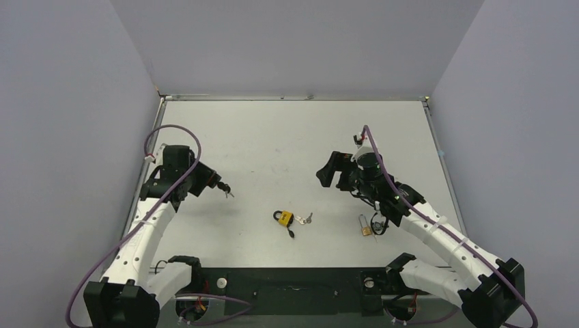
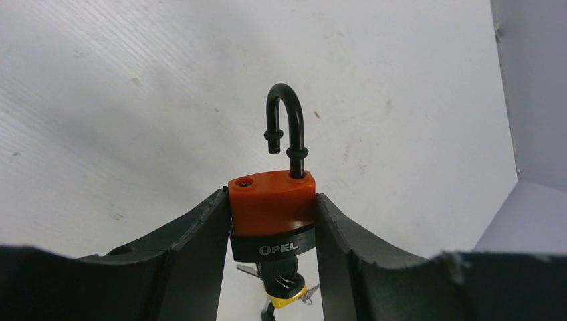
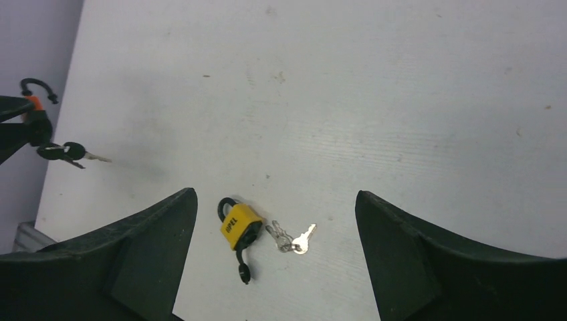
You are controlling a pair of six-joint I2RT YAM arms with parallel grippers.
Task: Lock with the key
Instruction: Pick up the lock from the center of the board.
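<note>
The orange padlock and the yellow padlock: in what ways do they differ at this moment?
The orange padlock is clamped in the left gripper; the yellow padlock lies free on the table. The orange one's shackle stands open, its free end out of the body; the yellow one's looks closed. Both have black shackles, but only the orange one has a black-headed key in the base.

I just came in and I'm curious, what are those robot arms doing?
The left gripper is clamped on an orange padlock. Its shackle is open, so it isn't locked yet, and a key sits in its bottom. The right gripper hovers open over the table, where a yellow padlock and loose keys lie.
</note>
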